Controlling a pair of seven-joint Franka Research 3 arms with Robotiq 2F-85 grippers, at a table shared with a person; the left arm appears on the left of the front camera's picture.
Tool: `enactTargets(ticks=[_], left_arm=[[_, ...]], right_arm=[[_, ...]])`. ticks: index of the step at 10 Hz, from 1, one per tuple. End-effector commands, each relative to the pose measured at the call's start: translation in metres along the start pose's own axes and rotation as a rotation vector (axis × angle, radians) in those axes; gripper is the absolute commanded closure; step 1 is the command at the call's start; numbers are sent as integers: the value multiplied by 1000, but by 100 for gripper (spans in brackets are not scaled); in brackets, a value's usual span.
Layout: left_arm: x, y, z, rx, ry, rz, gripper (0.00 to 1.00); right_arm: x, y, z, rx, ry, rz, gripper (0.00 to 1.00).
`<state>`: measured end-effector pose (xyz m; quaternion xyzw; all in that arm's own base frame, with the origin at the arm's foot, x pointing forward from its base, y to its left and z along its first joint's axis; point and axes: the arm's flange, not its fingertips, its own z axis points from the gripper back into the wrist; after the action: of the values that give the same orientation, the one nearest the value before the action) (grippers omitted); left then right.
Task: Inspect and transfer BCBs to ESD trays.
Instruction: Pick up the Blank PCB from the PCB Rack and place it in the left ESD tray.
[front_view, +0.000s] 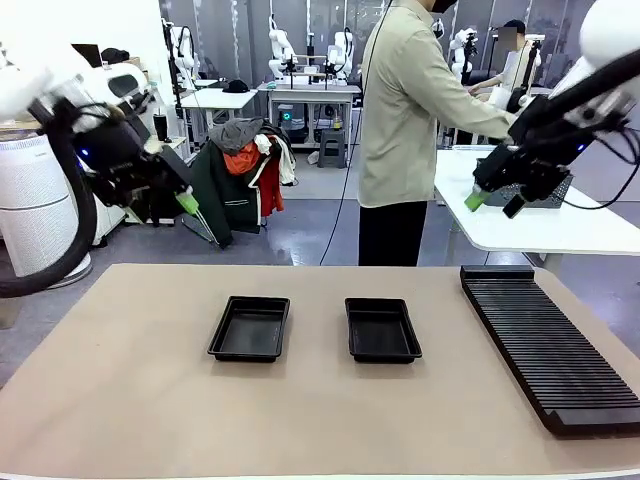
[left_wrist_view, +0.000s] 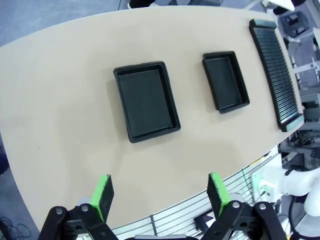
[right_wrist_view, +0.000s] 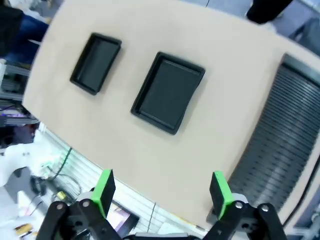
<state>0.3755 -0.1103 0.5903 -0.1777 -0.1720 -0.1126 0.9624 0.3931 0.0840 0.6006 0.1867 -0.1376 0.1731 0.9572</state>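
- A long black slotted rack (front_view: 550, 345) is laid along one end of a tan table (front_view: 130, 400). Every place below is given from this rack.
- The nearer ESD tray (front_view: 382, 330) is set flat near the rack's long side. The farther ESD tray (front_view: 249, 328) is set beyond it, with bare tabletop between them.
- Both tray floors are bare, with nothing laid in them.
- The left gripper (left_wrist_view: 160, 187) is held high, well apart from the rack, with its jaws spread wide and nothing between them.
- The right gripper (right_wrist_view: 162, 186) is raised on the rack's side, likewise spread and empty.
- A person (front_view: 405, 120) is seen past the rack's far end, turned toward another table.
- The task is judged to be at its very start, since no BCBs are placed yet.
- Next, a board must be supplied, checked, gripped by its edges and lowered flat into a tray.
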Motion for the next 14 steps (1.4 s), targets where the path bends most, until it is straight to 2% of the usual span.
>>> enactTargets(ticks=[1, 4, 8, 12, 14], left_arm=[[-2, 2, 25, -46, -20, 89, 0], [4, -4, 71, -71, -3, 116, 0], [28, -10, 132, -58, -50, 149, 0], [46, -9, 159, -59, -41, 180, 0], [47, -7, 168, -124, -9, 192, 0]], right_arm=[[12, -13, 29, 99, 60, -107, 0], [14, -33, 75, 182, 81, -219, 0], [17, -60, 123, 233, 47, -367, 0], [14, -77, 159, 272, -29, -426, 0], [14, -83, 165, 292, -42, -429, 0]])
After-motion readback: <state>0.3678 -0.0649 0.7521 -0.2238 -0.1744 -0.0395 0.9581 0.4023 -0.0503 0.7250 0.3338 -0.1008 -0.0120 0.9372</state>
